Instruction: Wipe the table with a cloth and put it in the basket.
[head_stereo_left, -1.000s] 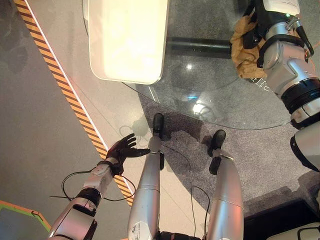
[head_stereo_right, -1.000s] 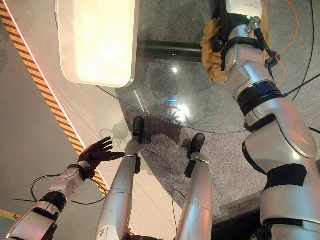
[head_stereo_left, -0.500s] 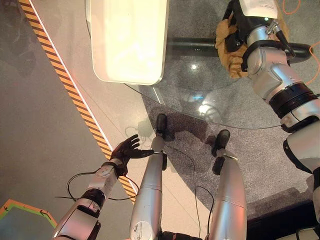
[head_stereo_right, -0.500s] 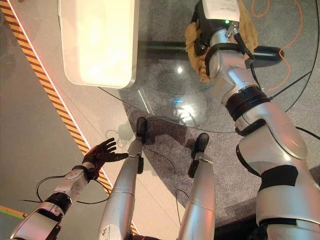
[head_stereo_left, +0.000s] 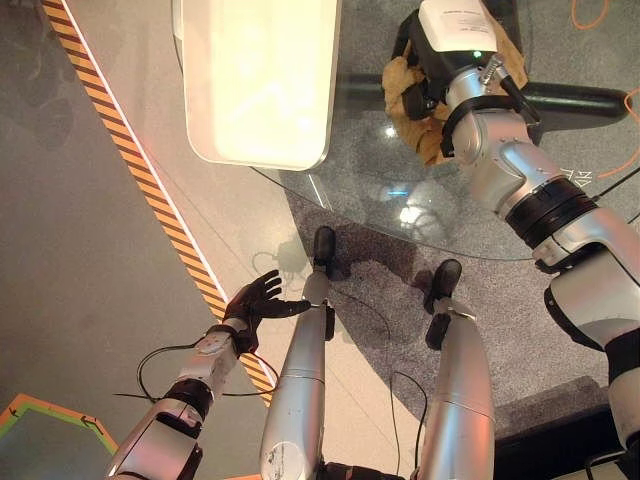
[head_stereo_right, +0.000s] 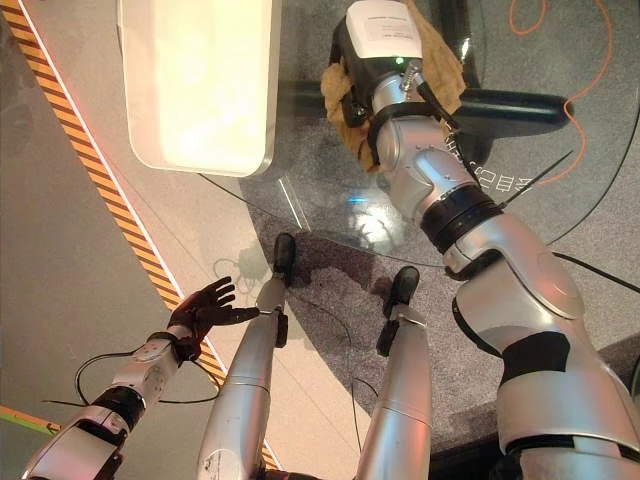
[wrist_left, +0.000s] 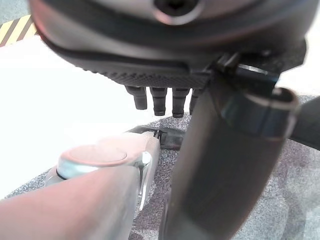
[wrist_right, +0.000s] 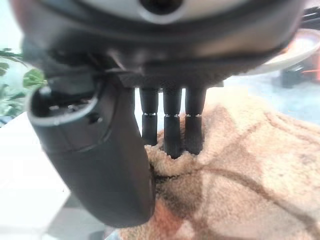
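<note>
A round glass bench (head_stereo_left: 470, 215) stands over grey floor, with a white basket (head_stereo_left: 258, 80) at its edge. The tan cloth (head_stereo_left: 408, 92) lies on the bench just beside the basket. The right hand (wrist_right: 125, 130) presses on the cloth with straight fingers (wrist_right: 171, 127). The left hand (head_stereo_left: 252, 298) hangs beside the bench, fingers spread.

One tan cloth (head_stereo_left: 412, 88), one round glass table (head_stereo_left: 440, 215), one white basket (head_stereo_left: 262, 80), two robot hands, left hand (head_stereo_left: 252, 300) and right hand (wrist_right: 115, 165), one striped floor line (head_stereo_left: 140, 180)
</note>
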